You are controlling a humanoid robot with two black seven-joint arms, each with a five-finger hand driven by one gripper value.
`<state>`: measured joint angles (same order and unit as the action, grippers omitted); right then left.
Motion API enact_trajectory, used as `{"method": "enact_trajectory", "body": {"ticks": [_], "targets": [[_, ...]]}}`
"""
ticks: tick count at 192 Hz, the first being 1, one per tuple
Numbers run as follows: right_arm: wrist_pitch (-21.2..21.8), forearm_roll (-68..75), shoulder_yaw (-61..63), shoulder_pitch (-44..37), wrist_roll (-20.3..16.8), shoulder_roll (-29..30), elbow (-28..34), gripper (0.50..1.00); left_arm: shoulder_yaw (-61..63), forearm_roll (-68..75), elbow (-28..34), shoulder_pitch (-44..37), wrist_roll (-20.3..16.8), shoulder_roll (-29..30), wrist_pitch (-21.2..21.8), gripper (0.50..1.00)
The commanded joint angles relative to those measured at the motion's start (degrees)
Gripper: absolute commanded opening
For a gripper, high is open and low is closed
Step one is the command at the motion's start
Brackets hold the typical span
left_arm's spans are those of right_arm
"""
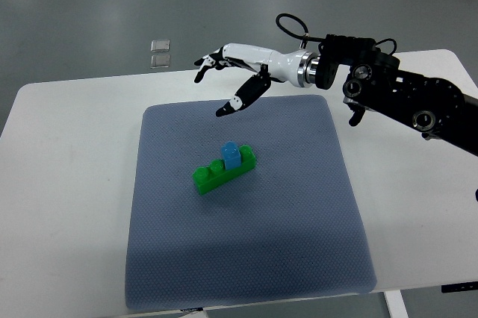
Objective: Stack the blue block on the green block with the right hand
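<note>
small blue plastic block [231, 154] seated on studs of long green plastic brick [222, 171], mid grey fabric mat [246, 258] on white bench [67, 184]. right hand [235, 72] beyond brick, well apart, fingers [237, 101] spread, holding nothing; stack looks done, hand clear to avoid knocking it.

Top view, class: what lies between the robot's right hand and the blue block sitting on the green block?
Nothing but bare grey mat. In the top view the right hand, fingers spread, is clear of the blue block on the green block.
</note>
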<state>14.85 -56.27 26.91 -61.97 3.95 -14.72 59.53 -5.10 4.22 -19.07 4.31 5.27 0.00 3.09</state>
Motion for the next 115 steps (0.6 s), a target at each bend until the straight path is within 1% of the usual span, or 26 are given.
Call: {"method": "enact_trajectory", "body": {"ticks": [1,8,18,19,21,41,58,84,102,115], "targets": [[0.0,11.27,7.1,1.85,-2.37,-0.05,-1.69,0.921,0.0,0.0,0.0,0.0,0.0,0.0,-0.01,1.0],[-0.09,16.88,9.65,3.51,-2.46,0.22,-3.45,0.921,0.0,0.0,0.0,0.0,0.0,0.0,-0.01,1.0],[-0.09,16.9,9.65,3.52,-2.46,0.22,-3.45,0.921,0.0,0.0,0.0,0.0,0.0,0.0,-0.01,1.0],[-0.17,23.95,12.26,5.35,-2.37,0.65,-6.15,0.921,0.0,0.0,-0.09,0.0,0.0,0.0,-0.01,1.0],[-0.18,25.58,12.81,5.8,-2.19,0.74,-6.7,0.921,0.0,0.0,-0.09,0.0,0.0,0.0,-0.01,1.0],[-0.26,38.43,17.83,8.62,-1.75,1.98,-11.19,0.924,0.0,0.0,-0.18,0.0,0.0,0.0,-0.01,1.0],[-0.26,46.95,22.39,11.51,-1.49,5.84,-15.58,0.924,0.09,0.0,-0.35,0.0,0.0,0.0,-0.01,1.0],[-0.18,50.65,30.22,16.26,-0.52,10.5,-20.33,0.924,0.09,0.0,-0.44,0.0,0.0,0.0,-0.01,1.0],[-0.09,50.65,35.93,20.74,2.38,14.01,-20.85,0.924,0.09,0.0,-0.61,0.0,0.0,0.0,-0.01,1.0],[-0.09,50.65,37.78,23.29,4.22,14.72,-20.85,0.924,0.09,0.0,-0.62,0.0,0.0,0.0,-0.01,1.0]]}}
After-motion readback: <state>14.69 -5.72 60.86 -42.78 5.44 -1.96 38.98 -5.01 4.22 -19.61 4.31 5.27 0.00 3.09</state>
